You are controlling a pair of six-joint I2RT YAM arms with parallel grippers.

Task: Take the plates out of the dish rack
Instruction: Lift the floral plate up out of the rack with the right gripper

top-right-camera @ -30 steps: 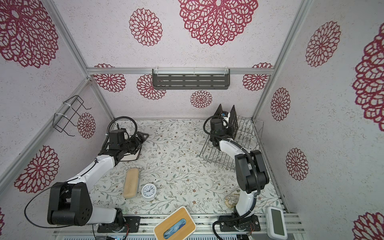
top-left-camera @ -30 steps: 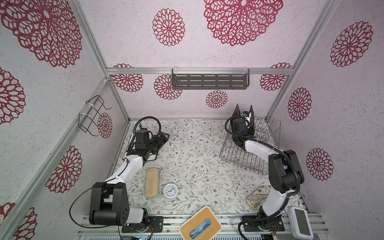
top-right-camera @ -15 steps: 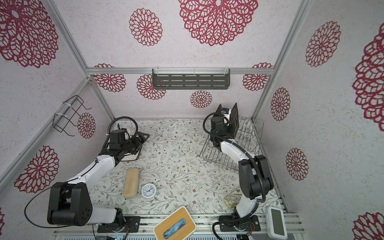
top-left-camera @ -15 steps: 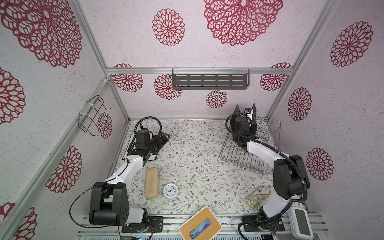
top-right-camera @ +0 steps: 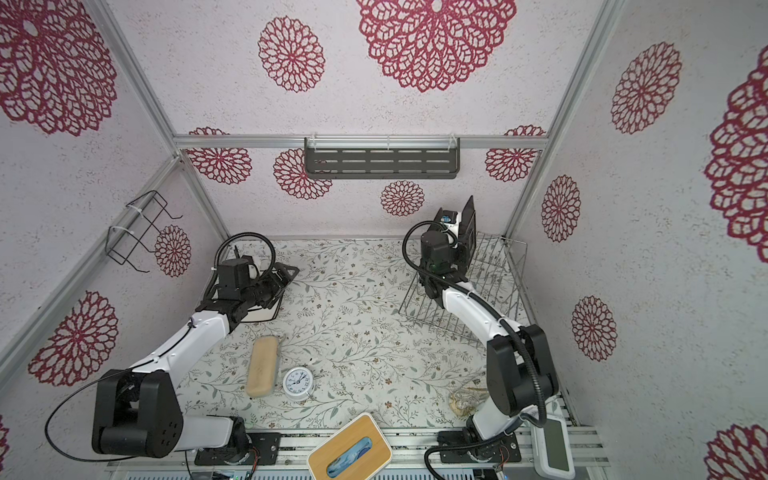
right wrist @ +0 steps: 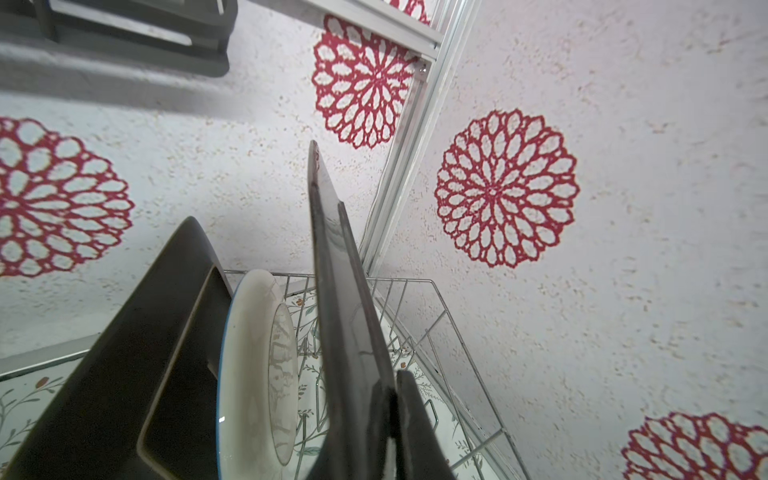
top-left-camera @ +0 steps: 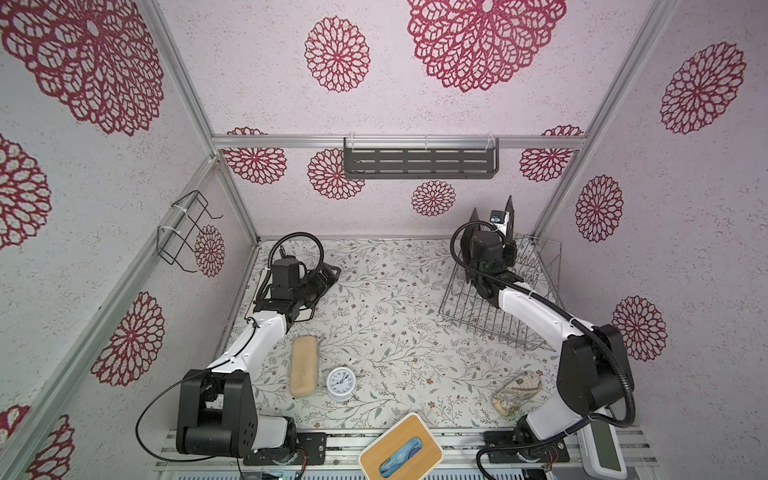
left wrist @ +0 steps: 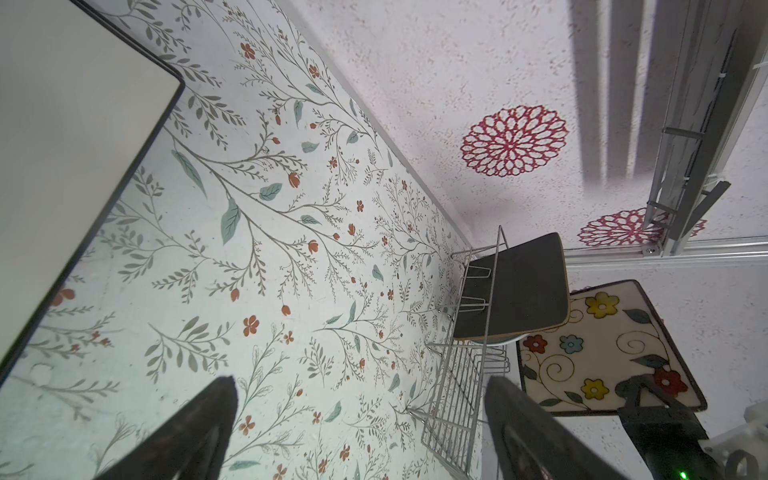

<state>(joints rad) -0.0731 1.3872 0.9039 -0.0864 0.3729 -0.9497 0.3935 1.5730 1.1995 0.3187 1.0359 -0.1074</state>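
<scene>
The silver wire dish rack (top-left-camera: 540,266) stands at the back right of the table. My right gripper (right wrist: 395,399) is shut on the rim of a white squarish plate (left wrist: 602,353) with coloured flowers and a dark rim. It holds the plate upright, raised over the rack; the right wrist view shows the plate edge-on (right wrist: 345,311). A dark plate (right wrist: 124,374) and a round white plate (right wrist: 249,374) stand upright in the rack beside it. At the back left my left gripper (left wrist: 359,386) hangs open and empty just past a white squarish plate (top-left-camera: 305,313) lying flat on the table.
Near the front lie a tan oblong block (top-left-camera: 304,365), a small white alarm clock (top-left-camera: 340,383), a wooden-topped tissue box (top-left-camera: 401,451) and a netted bundle (top-left-camera: 515,399). A dark slotted shelf (top-left-camera: 419,160) hangs on the back wall and a black wire basket (top-left-camera: 183,232) on the left wall.
My right gripper has risen a little with the flowered plate, and that arm's elbow has swung right. The left arm has not moved.
</scene>
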